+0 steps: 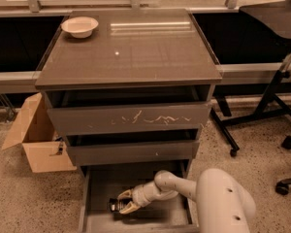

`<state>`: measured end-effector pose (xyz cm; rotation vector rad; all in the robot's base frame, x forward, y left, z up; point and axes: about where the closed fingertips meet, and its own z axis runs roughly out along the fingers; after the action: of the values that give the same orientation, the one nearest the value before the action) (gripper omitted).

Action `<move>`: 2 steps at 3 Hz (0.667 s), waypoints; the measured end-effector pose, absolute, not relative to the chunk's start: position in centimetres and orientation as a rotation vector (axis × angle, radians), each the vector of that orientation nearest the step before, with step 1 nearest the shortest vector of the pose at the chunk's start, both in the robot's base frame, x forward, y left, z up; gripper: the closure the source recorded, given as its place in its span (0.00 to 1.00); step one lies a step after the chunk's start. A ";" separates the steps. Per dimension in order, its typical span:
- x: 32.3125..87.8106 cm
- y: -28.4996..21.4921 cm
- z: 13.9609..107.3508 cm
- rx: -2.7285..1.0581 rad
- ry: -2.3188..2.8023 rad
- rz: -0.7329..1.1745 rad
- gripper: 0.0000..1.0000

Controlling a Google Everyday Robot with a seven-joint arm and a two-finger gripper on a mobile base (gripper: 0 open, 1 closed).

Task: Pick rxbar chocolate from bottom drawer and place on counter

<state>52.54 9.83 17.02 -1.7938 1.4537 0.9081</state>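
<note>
Gripper [126,201] low in the bottom drawer [101,184], fingers [124,194] parted around the right end of the rxbar chocolate [114,206], which lies half hidden on the drawer floor. Beyond, the counter [136,52], white bowl [79,26] at its far-left corner.

Dim warm light; glare streak on counter [136,57]; end effector [125,202] in shadowed bottom drawer [101,187].

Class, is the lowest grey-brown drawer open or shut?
Open: the lowest grey-brown drawer is pulled out, floor visible, end effector inside by black-wrapped bar.
</note>
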 end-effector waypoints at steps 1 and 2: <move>51.5 6.4 21.0 -1.759 1.320 0.889 1.00; 51.3 6.5 21.6 -1.762 1.302 0.888 1.00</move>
<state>51.26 6.46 21.58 -1.7618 1.3019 0.8881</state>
